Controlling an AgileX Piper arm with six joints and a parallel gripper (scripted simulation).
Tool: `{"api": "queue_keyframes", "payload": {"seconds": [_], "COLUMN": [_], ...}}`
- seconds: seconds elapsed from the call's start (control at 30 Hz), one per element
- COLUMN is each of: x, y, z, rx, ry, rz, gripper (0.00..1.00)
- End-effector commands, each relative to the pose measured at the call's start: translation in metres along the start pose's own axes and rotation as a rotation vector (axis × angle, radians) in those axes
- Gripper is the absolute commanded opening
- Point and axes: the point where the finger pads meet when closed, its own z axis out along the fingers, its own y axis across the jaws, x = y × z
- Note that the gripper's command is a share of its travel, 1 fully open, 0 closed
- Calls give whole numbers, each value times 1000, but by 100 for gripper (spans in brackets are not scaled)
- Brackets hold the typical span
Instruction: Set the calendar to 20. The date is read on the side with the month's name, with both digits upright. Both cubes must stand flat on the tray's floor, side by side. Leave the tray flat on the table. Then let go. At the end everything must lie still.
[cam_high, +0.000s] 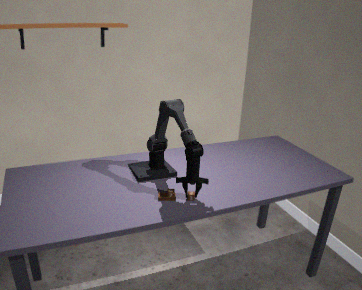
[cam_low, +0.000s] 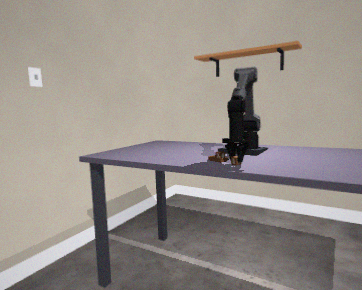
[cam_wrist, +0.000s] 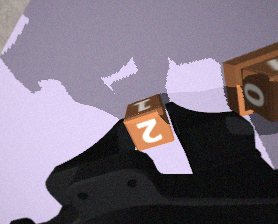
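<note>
An orange-brown cube (cam_wrist: 149, 129) with white digits shows a 2 on one face and a 1 on another. It sits between the fingers of my gripper (cam_high: 191, 190), low at the table top, to the right of the tray. The fingers stand slightly wider than the cube, so the gripper is open around it. The wooden tray is at the upper right of the wrist view and holds the other cube (cam_wrist: 256, 95), which shows a 0. In the top view the tray (cam_high: 166, 195) lies on the table just left of the gripper. The month's name is not visible.
The arm's black base plate (cam_high: 152, 171) sits on the purple table behind the tray. The table's front edge (cam_high: 200, 216) is close in front of the gripper. A wall shelf (cam_high: 62, 26) hangs high at the back.
</note>
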Motion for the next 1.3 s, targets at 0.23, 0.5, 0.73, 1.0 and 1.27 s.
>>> {"api": "queue_keyframes", "payload": {"seconds": [0.23, 0.5, 0.73, 1.0, 1.27], "x": [0, 0, -1, -1, -1], "y": [-1, -1, 0, 0, 0], "z": [1, 1, -13, -41, -81], "rx": [1, 1, -2, -2, -2], "ry": [2, 2, -3, -3, -3], "rz": [3, 3, 3, 3, 3], "gripper": [61, 61, 61, 61, 61]}}
